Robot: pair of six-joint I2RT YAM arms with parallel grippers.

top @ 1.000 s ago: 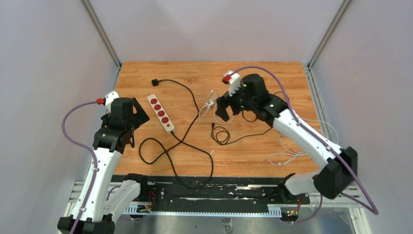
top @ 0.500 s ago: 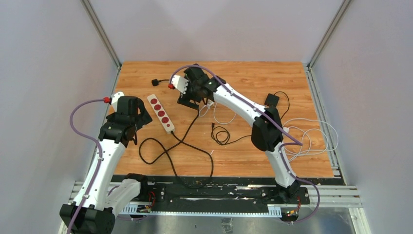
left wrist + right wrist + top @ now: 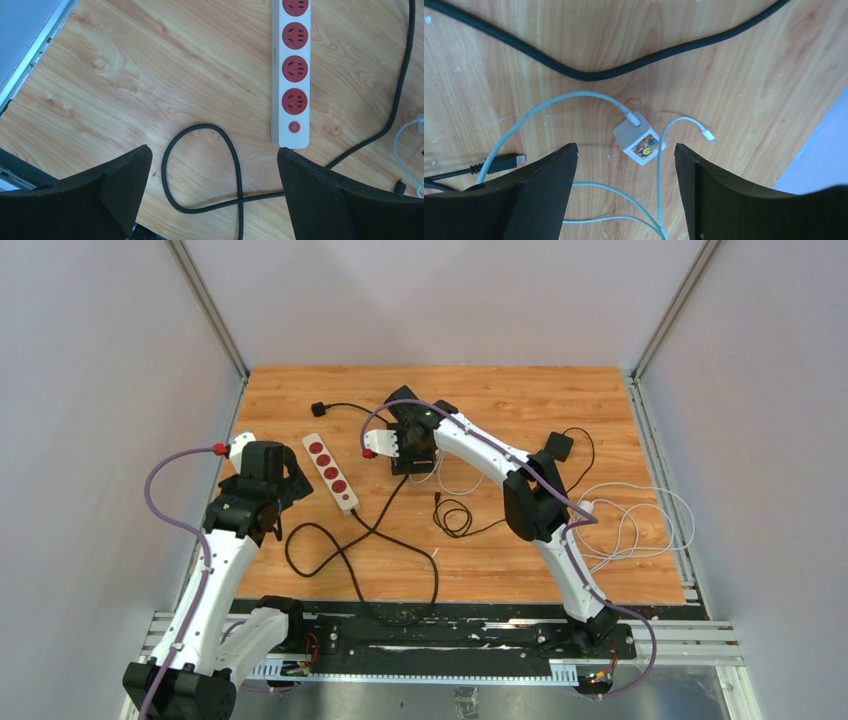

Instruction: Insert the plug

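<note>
The white power strip (image 3: pixel 331 472) with several red sockets lies at the left of the table; it also shows in the left wrist view (image 3: pixel 294 75). My left gripper (image 3: pixel 280 490) is open and empty just left of the strip's switch end, over a black cable loop (image 3: pixel 200 170). My right gripper (image 3: pixel 412 454) is open and empty, low over the small white charger plug (image 3: pixel 640 140), which lies on the wood just beyond its fingertips with a white cable (image 3: pixel 559 102) attached. In the top view the charger is hidden under the gripper.
A black plug (image 3: pixel 318 408) ends the strip's thick black cord (image 3: pixel 594 75) at the back. A loose white cable tip (image 3: pixel 708 134) and a black USB connector (image 3: pixel 514 160) lie beside the charger. A black adapter (image 3: pixel 556 447) and white cable coils (image 3: pixel 630 525) lie right.
My right arm has swung from the right middle of the table leftwards and come down over the white charger. My left gripper has barely shifted.
</note>
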